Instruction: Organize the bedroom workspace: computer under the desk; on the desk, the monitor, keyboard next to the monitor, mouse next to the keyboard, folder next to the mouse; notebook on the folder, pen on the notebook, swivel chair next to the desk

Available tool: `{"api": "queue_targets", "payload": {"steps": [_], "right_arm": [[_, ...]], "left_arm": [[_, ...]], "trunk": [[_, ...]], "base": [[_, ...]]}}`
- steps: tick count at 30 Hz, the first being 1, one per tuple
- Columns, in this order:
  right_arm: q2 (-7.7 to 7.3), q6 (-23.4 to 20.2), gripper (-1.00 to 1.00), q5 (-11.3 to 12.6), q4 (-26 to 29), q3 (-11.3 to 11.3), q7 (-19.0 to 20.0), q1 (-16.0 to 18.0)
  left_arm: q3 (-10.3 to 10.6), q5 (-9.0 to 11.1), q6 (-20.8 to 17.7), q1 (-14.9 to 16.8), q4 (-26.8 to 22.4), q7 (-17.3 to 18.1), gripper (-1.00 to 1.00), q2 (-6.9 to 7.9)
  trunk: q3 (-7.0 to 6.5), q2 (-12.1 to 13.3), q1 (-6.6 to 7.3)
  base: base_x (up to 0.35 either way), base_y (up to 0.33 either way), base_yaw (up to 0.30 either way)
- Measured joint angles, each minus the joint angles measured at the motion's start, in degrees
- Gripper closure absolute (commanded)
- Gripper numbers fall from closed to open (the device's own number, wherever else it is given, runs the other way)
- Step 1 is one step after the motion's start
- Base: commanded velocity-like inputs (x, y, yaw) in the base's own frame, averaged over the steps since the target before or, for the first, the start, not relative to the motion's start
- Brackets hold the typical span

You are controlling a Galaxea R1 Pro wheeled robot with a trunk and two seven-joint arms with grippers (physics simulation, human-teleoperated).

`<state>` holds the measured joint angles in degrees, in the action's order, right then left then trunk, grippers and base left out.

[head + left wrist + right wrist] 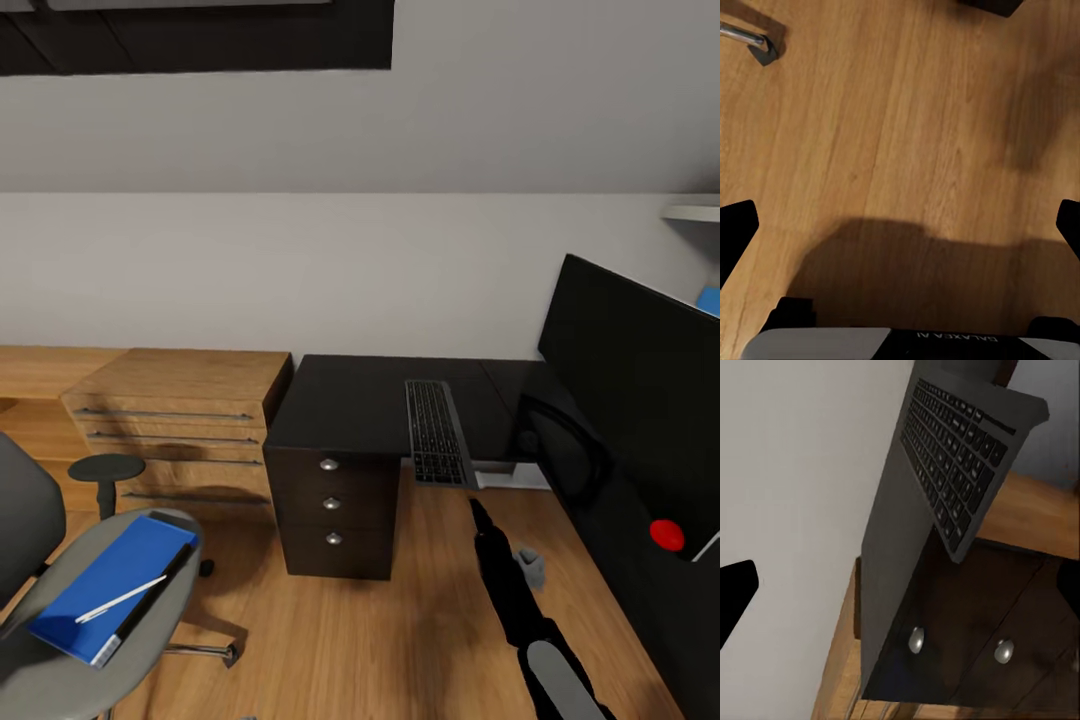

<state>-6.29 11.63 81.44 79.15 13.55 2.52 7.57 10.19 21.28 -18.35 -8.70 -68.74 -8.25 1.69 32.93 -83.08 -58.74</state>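
The black desk (350, 400) stands against the wall. The slim keyboard (437, 432) lies on it with its near end over the front edge. The big black monitor (640, 390) stands on the desk's right wing, red dot low down. At lower left the swivel chair (60, 665) carries the blue folder (110, 585) with the pen (125, 597) lying on top. The notebook, mouse and computer are out of view. My right gripper (904, 589) is open below the keyboard (952, 457), facing the desk's drawers (967, 637). My left gripper (900, 229) is open over bare floor.
A light-wood chest (180, 415) with bar handles stands left of the desk, with the swivel chair's dark armrest (105, 470) in front of it. A chair caster (761, 49) shows in the left wrist view. Wood floor (330, 640) stretches between chair and desk.
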Motion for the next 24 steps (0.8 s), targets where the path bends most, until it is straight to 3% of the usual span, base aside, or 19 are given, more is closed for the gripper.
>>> {"api": "queue_targets", "payload": {"steps": [1, 5, 7, 9, 10, 11, 12, 13, 14, 17, 24], "right_arm": [[-0.35, 0.15, -1.0, -3.8, 2.42, 0.03, -6.37, -0.22], [-0.41, 0.18, -1.0, -9.63, 4.97, 0.11, -10.79, -0.29], [-0.36, -0.03, -1.0, -16.89, 6.55, 1.13, -16.38, -0.31], [-0.35, -0.29, -1.0, -20.8, 7.38, 2.17, -19.93, -0.32], [-0.3, -0.68, -1.0, -24.66, 8.03, 3.6, -23.8, -0.32], [-0.27, -0.91, -1.0, -26.79, 8.33, 4.46, -25.98, -0.32], [-0.24, -1.4, -1.0, -30.92, 8.86, 6.01, -30.32, -0.32], [-0.16, -3.91, -1.0, -40.08, 10.24, 8.23, -40.82, -0.33], [-0.05, -5.59, -1.0, -42.83, 10.56, 8.76, -44.49, -0.31], [0.44, -7.94, -1.0, -45.89, 10.84, 9.58, -47.68, -0.32], [1.28, -7.27, -1.0, -53.02, 10.85, 13.7, -48.76, -0.33]], "left_arm": [[0.0, 0.0, -0.01, 0.02, 0.07, -0.02, -1.0, 0.0], [0.0, 0.0, -0.01, 0.01, 0.12, -0.03, -1.0, 0.0], [0.0, -0.02, 0.03, 0.0, 0.41, 0.0, -1.0, 0.0], [0.0, -0.03, 0.05, 0.0, 0.54, -0.01, -1.0, -0.03], [0.0, -0.05, 0.06, 0.0, 0.62, 0.0, -1.0, -0.04], [0.0, -0.06, 0.06, 0.0, 0.65, 0.0, -1.0, -0.05], [0.0, -0.07, 0.07, 0.0, 0.69, 0.01, -1.0, -0.06], [0.0, -0.08, 0.07, 0.0, 0.73, 0.01, -1.0, -0.13], [0.0, -0.08, 0.08, 0.0, 0.74, 0.01, -1.0, -0.21], [0.0, -0.08, 0.08, 0.0, 0.75, 0.01, -1.0, -0.34], [0.0, -0.09, 0.08, 0.0, 0.81, 0.01, -1.0, -0.43]], "trunk": [[-0.18, 0.4, 0.22], [-0.9, 2.01, 1.1], [-1.26, 2.81, 1.54], [-1.62, 3.61, 1.98], [-1.8, 4.01, 2.2], [-1.98, 4.42, 2.42], [-2.16, 4.82, 2.64], [-2.34, 5.22, 2.86], [-2.52, 5.62, 3.08], [-3.06, 6.82, 3.74], [-4.31, 9.63, 5.27]], "base": [[0.0, 0.0, 0.0], [0.0, 0.0, 0.0], [0.0, 0.0, 0.0], [0.0, 0.0, 0.0], [0.0, 0.0, 0.0], [0.0, 0.0, 0.0], [0.0, 0.0, 0.0], [0.0, 0.0, 0.0], [0.0, 0.0, 0.0], [0.0, 0.0, 0.0], [0.0, 0.0, 0.0]]}}
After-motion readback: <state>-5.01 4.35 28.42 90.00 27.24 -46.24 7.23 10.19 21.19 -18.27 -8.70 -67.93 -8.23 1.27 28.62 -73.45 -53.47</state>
